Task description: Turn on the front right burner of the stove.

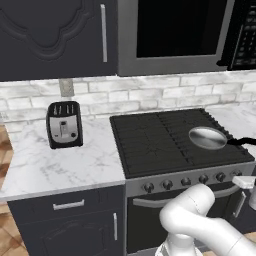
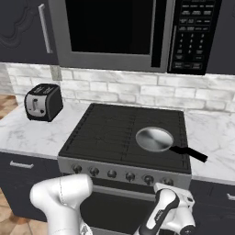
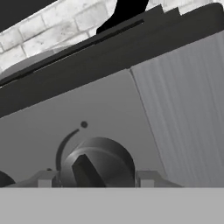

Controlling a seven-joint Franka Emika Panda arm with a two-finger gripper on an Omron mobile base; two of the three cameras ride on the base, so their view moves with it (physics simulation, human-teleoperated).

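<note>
The stove [image 1: 150,145] has a black grated cooktop and a steel front strip with a row of dark knobs [image 2: 111,174]. Its front right burner [image 2: 174,161] is a black grate section, and a round silver pan [image 2: 155,139] sits on it. My gripper [image 3: 95,179] is pressed against the strip at its right end [image 2: 172,187]. In the hand view its two fingertips [image 3: 43,179] flank the rightmost knob [image 3: 98,159] tightly on both sides. That knob's ridge stands tilted below a small dot mark. The gripper looks shut on the knob.
The pan's black handle [image 2: 190,154] sticks out toward the right counter. A dark toaster [image 1: 64,125] stands on the marble counter left of the stove. A steel-framed microwave [image 2: 114,32] hangs above. The oven door's bar handle [image 1: 150,201] runs below the knobs.
</note>
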